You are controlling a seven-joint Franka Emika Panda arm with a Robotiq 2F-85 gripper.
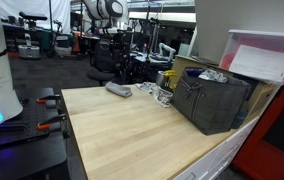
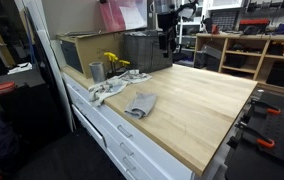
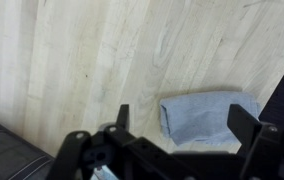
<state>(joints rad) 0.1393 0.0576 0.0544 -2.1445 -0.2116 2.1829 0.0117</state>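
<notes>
Two dark fingers (image 3: 123,112) of the gripper (image 3: 183,114) are standing spread wide in the wrist view, pinching nothing. Through the gap between them a folded grey-blue cloth (image 3: 208,116) is showing. It is lying flat on the pale wooden tabletop (image 3: 102,50), below the tool and apart from it. Whether it is sitting squarely beneath the fingertips is hard to tell from this angle. Off to one side of the tool, at the lower corner of that view, the woven wall of a dark crate (image 3: 2,152) is peeking in.

In an exterior view the gripper (image 2: 167,42) is hanging high over the table, just beside that crate (image 2: 147,50). The cloth (image 2: 140,103) is lying well below it, out toward the table's front edge. Past the cloth, farther from the tool, a crumpled white rag (image 2: 106,91) is lying beside a metal cup (image 2: 96,71). Some yellow flowers (image 2: 114,62) are poking up behind them. Farthest off, a cardboard box (image 2: 80,50) is sitting beyond the crate, and workshop shelves (image 2: 247,50) are filling the background.
</notes>
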